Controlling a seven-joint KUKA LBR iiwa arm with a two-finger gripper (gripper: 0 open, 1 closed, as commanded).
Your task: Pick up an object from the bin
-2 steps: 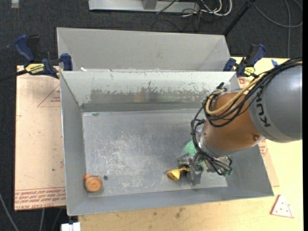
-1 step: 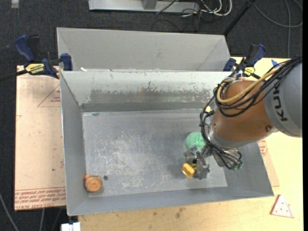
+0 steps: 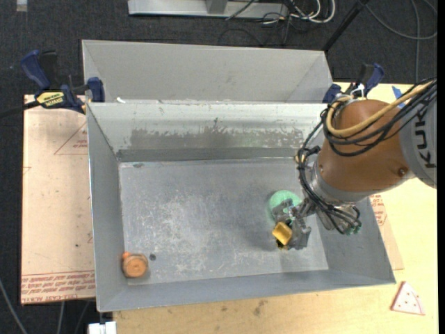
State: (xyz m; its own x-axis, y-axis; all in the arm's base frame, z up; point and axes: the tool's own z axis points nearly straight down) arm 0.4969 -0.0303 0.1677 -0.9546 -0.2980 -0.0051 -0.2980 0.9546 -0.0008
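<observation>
You have the gripper [image 3: 295, 234] low in the right part of the bin [image 3: 208, 186], close to the floor. A small yellow piece [image 3: 281, 234] lies touching its left side, and a round green lump [image 3: 281, 202] sits just behind that, partly under the wrist. An orange lump [image 3: 135, 264] lies well apart in the near left corner.

You cannot tell here whether the gripper is clenched or released, nor whether the yellow piece is truly in its grasp or only beside it. Judge the approach as done and the pick as not yet proven: nothing is clear of the floor. What is left for you is to secure a grasp on the yellow piece and lift it out.
</observation>
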